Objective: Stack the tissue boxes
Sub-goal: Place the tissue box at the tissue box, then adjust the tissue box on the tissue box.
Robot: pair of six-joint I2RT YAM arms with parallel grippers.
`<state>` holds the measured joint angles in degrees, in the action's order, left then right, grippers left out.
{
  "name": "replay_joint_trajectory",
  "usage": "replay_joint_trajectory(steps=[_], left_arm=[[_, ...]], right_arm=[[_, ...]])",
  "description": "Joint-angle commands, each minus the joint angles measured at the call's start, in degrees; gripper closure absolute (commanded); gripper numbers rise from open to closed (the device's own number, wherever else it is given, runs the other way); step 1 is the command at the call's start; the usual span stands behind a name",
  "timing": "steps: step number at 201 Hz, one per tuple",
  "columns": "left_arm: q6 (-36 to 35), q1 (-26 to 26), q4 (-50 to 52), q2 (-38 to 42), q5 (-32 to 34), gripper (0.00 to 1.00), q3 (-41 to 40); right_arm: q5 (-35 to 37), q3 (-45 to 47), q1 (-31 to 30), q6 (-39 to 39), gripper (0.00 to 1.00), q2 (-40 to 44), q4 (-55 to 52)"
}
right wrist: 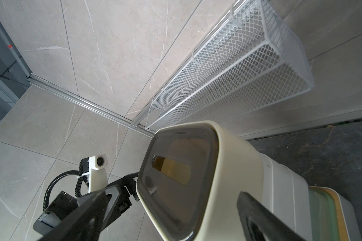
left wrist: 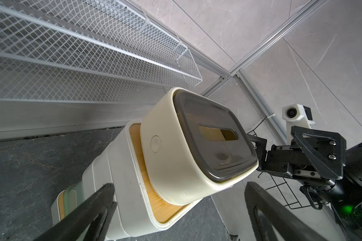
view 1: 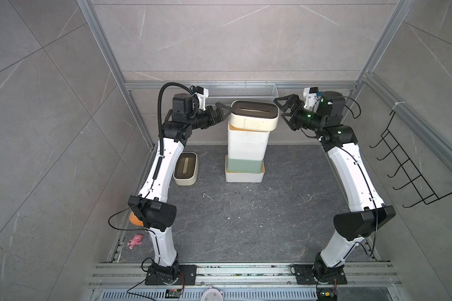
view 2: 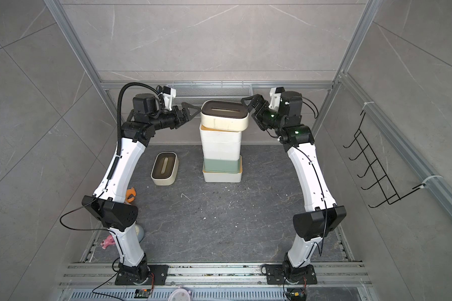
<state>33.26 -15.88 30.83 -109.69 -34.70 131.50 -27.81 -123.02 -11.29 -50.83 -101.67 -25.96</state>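
Note:
In both top views a tall stack of tissue boxes stands at the back centre. On top lies a cream box with a dark brown lid (view 1: 253, 120) (view 2: 225, 121) (left wrist: 176, 156) (right wrist: 228, 167), slightly askew on a white box with a bamboo lid (view 1: 247, 135). Lower down come more white boxes, a sage green box (view 1: 243, 165) and a white bottom box (view 1: 243, 177). My left gripper (view 1: 223, 110) (left wrist: 180, 187) is open at the top box's left end. At its right end my right gripper (view 1: 281, 109) (right wrist: 175, 195) is open too. A second cream box (view 1: 185, 169) (view 2: 165, 169) lies alone beside the left arm.
A white mesh basket (view 1: 243, 91) hangs on the back wall just behind the stack's top. A black wire rack (view 1: 407, 169) juts from the right wall. A pink plush toy (view 1: 135, 241) and an orange thing (view 1: 135, 220) lie by the left arm's base.

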Motion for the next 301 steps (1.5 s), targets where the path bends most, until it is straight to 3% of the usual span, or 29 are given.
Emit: replay_joint_trajectory(steps=[1, 173, 301], left_arm=[[-0.36, -0.51, -1.76, -0.35, -2.73, 0.00, 2.36], [-0.45, -2.05, -3.09, -1.50, -5.97, 0.00, 3.75], [-2.34, -3.55, -4.12, 2.58, -3.80, 0.01, -2.55]], right_arm=[[-1.28, -2.30, -0.97, -0.35, 0.00, -1.08, -0.71], [-1.03, -5.73, -2.41, -0.78, 0.00, -4.33, -2.26], [2.47, -6.25, -2.51, 1.50, 0.00, -3.72, -5.31]])
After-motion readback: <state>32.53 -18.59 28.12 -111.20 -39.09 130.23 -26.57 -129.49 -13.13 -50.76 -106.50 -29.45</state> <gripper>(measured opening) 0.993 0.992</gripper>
